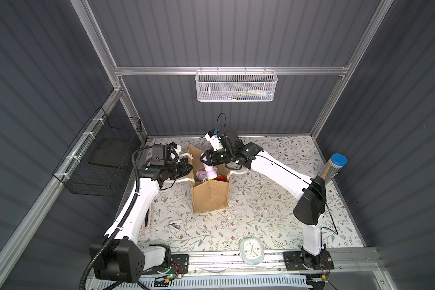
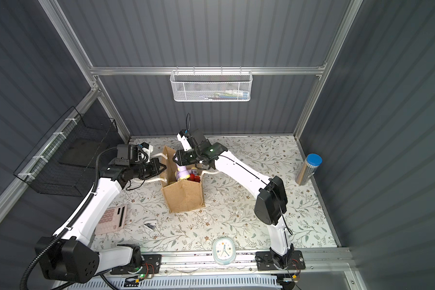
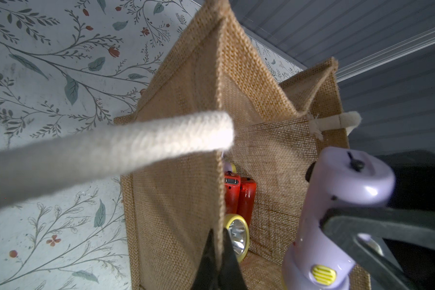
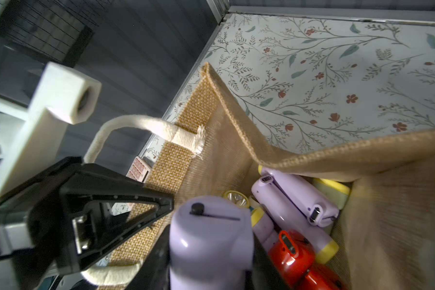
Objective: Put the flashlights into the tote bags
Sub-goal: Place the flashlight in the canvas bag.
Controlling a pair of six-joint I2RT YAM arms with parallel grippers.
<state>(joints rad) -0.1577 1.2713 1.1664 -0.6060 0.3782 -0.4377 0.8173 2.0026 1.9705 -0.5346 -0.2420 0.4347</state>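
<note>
Burlap at the side of the tote bag (image 1: 210, 198) is being pinched tight by the left pincer (image 3: 218, 252), so the mouth is being held open. A lavender flashlight (image 4: 209, 238) is being clamped by the right pincer (image 1: 206, 160) over the opening, above other flashlights (image 4: 294, 203) lying inside.

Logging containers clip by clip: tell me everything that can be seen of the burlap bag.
The bag is tan burlap, boxy, with creased gusset sides and two white rope handles. It stands upright and open on the floral table, toward the back. The left gripper is shut on its rim; the right gripper holds a lavender flashlight at its mouth. Red and lavender flashlights lie inside.
</note>
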